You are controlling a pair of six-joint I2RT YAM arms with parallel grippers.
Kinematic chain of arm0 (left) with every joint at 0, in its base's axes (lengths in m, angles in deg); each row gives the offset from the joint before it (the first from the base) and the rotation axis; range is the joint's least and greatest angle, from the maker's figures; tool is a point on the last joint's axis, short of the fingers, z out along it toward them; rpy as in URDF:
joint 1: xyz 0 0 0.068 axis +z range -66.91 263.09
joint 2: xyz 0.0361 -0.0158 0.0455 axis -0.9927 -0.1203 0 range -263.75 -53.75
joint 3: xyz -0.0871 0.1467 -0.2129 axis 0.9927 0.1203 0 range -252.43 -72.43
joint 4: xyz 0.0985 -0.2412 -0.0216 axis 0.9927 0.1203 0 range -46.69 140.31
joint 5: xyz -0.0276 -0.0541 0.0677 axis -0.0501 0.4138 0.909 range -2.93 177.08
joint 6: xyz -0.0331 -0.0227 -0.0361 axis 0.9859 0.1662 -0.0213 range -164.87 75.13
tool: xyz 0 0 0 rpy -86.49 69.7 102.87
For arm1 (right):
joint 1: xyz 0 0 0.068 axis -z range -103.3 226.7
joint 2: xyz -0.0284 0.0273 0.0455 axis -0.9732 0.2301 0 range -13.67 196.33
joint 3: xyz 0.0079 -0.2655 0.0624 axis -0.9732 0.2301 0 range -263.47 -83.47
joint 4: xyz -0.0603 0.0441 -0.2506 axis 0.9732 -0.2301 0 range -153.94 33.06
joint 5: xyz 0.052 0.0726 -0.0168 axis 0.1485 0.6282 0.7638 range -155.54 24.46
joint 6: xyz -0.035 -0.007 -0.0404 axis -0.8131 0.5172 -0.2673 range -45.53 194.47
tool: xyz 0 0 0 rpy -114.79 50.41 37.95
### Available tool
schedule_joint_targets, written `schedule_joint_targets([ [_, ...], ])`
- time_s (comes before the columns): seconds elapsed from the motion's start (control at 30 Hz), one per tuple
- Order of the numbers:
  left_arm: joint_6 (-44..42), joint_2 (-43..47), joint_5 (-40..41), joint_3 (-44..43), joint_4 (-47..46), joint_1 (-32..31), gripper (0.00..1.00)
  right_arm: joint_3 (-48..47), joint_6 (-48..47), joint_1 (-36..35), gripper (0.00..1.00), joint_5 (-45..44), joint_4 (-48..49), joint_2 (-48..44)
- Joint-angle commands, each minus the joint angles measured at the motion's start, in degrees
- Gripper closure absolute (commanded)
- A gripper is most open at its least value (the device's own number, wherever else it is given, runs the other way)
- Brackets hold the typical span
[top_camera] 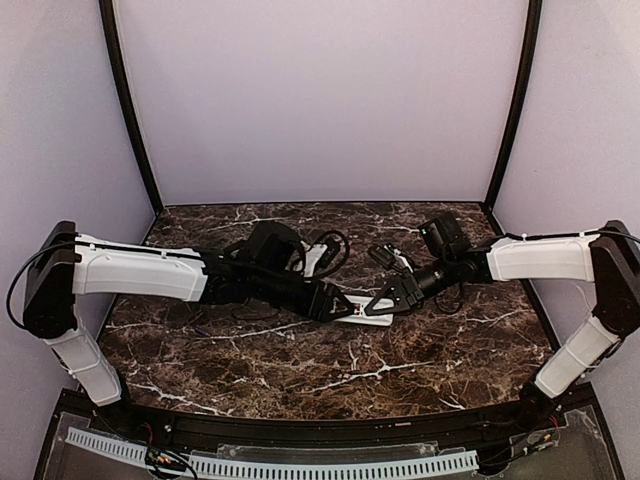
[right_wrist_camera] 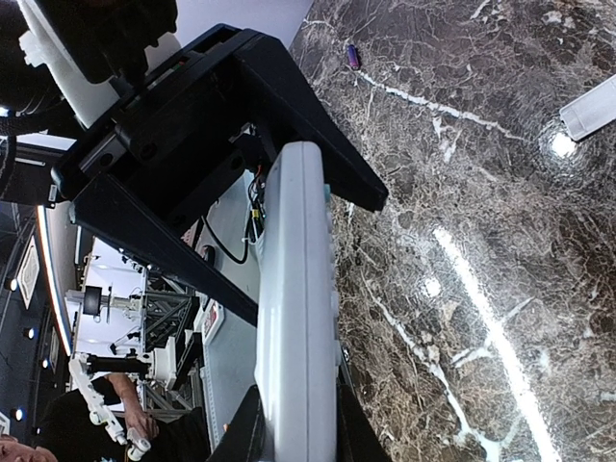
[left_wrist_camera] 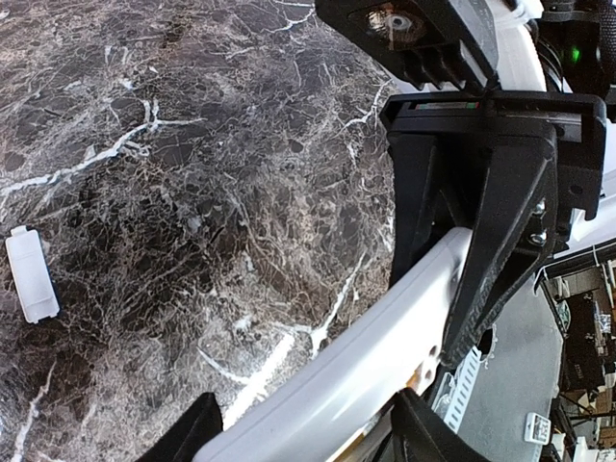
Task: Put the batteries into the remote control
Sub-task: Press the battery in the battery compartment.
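left gripper (top_camera: 343,305) grips one end of the remote control (top_camera: 360,312), held above the table (top_camera: 250,370) near its centre. right gripper (top_camera: 380,302), reaching in from 3 o'clock, clamps the other end. the loose cover (left_wrist_camera: 31,274) lies apart, so loading looks unfinished; the compartment is hidden.

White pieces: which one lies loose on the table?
The small cover, flat on the marble table; the long remote control is held by the left gripper and right gripper.

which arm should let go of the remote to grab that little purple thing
Left, likely: the purple thing lies past the left end effector, far from the right end effector holding the remote.
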Motion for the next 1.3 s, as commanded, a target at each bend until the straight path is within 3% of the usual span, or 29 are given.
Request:
schedule_joint_targets([
  [0.0,-3.2,-2.6,2.9,-1.4,6.5,-0.7,0.41,-0.8,2.0,0.0,1.0,1.3,2.7,-1.7],
  [0.3,-1.7,0.3,-0.6,0.6,-0.4,-0.1,0.23,0.2,1.5,0.0,1.0,0.9,3.1,-1.2],
  [0.77,-2.3,-2.1,0.8,-1.5,4.7,0.0,0.24,-0.1,2.2,0.0,1.0,1.6,3.9,-2.0],
  [0.97,2.1,0.1,-4.4,3.3,-6.4,1.0,0.18,0.1,2.1,-0.1,1.0,0.7,3.6,-1.1],
  [1.27,3.6,1.0,-5.5,4.5,-9.2,1.2,0.16,-0.4,1.8,0.0,1.0,-0.2,2.5,-0.6],
])
